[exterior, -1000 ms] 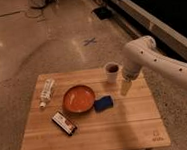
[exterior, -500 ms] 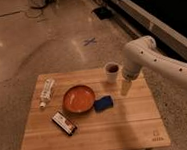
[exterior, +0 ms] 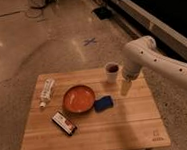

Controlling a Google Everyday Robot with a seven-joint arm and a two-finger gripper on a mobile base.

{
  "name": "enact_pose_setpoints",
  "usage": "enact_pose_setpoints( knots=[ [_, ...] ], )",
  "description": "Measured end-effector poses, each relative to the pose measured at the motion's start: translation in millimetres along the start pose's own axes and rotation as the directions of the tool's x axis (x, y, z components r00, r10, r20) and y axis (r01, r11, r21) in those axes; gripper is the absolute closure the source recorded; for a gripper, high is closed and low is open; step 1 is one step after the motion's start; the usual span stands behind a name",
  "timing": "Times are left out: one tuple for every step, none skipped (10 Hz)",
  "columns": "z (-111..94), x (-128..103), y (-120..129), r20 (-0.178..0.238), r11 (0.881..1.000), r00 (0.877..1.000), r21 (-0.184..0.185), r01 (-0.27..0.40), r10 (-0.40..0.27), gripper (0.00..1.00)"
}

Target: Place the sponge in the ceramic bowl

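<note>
The arm [exterior: 158, 62] runs off the right edge, its base hidden. The pincer [exterior: 125, 87] hangs over the right side of the counter [exterior: 93, 137], near the white cup [exterior: 111, 72], whose dark contents cannot be identified. Print on the black-and-red packet [exterior: 64, 122] and the white tube [exterior: 47, 91] is too small to read.

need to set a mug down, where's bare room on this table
Bare wood: the wide front-right stretch of the table, bordered by the packet and sponge. Crowded: the back band, holding tube, ceramic bowl, white cup, with the gripper hanging beside the cup.
</note>
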Motion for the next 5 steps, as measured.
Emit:
enact_pose_setpoints(
  knots=[
    [0,0,0,0.000,1.000,1.000,0.000,0.000,0.000,0.20],
    [1,0,0,0.003,1.000,1.000,-0.001,0.003,-0.003,0.20],
    [17,13,-6,0.014,0.999,0.999,0.011,0.044,-0.044,0.20],
    [34,26,-14,0.021,0.996,0.996,0.031,0.083,-0.084,0.20],
    [52,36,-23,0.026,0.992,0.993,0.054,0.115,-0.117,0.20]
  ],
)
